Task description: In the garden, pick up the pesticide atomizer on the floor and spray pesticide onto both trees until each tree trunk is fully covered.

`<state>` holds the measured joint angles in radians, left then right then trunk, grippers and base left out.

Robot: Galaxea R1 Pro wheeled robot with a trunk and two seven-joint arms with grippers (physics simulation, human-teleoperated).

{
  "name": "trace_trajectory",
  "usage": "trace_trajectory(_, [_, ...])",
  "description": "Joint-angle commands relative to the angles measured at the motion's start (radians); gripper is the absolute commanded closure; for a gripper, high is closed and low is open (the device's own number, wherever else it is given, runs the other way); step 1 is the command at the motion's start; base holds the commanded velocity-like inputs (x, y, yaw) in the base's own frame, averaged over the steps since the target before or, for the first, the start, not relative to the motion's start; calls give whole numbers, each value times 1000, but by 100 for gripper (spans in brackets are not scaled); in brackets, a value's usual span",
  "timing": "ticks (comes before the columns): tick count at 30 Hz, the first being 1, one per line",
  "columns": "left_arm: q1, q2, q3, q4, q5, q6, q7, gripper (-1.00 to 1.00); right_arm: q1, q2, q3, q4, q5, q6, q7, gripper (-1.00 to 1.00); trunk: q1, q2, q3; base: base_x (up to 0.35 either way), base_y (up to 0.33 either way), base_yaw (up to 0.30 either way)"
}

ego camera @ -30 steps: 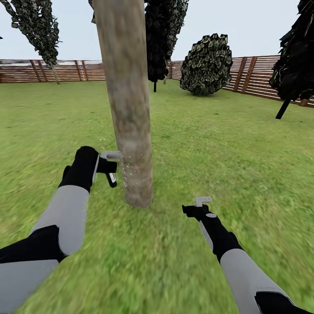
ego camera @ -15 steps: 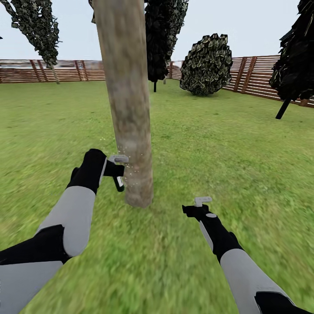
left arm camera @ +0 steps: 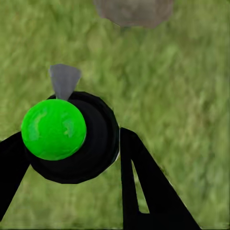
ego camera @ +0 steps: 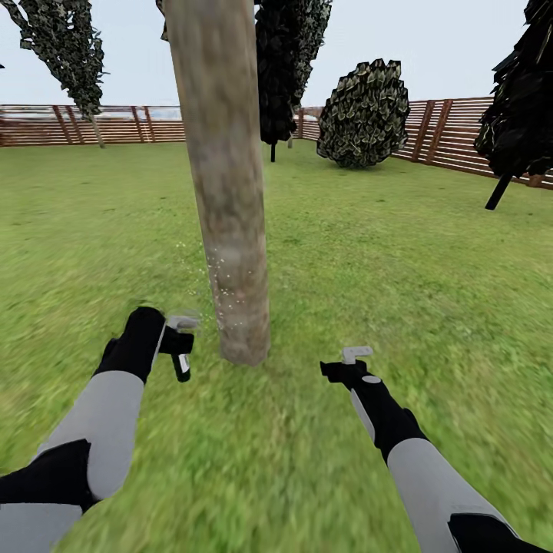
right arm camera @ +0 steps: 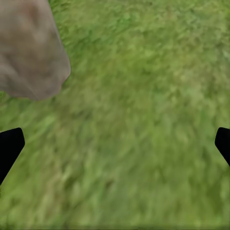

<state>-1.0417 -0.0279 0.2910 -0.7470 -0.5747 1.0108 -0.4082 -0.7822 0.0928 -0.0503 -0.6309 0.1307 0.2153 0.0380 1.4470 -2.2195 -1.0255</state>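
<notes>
Your left gripper (ego camera: 178, 343) grips the pesticide atomizer (ego camera: 181, 361) low beside the tree trunk (ego camera: 224, 192), seemingly to aim mist at the bark near the base, while your right gripper (ego camera: 355, 355) hangs open and empty over the lawn (ego camera: 399, 253).

- Flat, even daylight under a pale grey sky (ego camera: 430, 46); no light source can be placed.
- No cast shadows lie on the lawn (ego camera: 399, 253), and nothing shows glare.
- The near grass is smeared soft, while the fence (ego camera: 461, 130) looks crisper.
- Both wrist views are coarse and blurry; the tree trunk (right arm camera: 28, 52) there is perhaps out of focus.
</notes>
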Motion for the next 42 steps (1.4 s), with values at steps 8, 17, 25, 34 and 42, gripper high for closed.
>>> trace_trajectory(8, [155,-43,89,110,134,-302,287,100,0,1,-4,-1,12,6,95,-100,0,0,-1,0,0,0])
trace_trajectory(17, [161,-110,100,337,340,-449,576,100,-1,-1,-8,-10,11,10,102,-100,0,0,-1,25,-42,6])
trace_trajectory(25, [163,-110,100,332,360,-478,571,100,0,1,-7,-4,10,10,102,-100,0,0,-1,166,-227,237])
trace_trajectory(34, [165,-117,99,341,375,-573,475,100,0,0,-6,-3,10,7,101,-100,0,0,-1,174,-214,87])
trace_trajectory(42, [166,-118,94,362,368,-578,416,100,0,1,-6,-3,12,7,101,-100,0,0,6,3,-274,172])
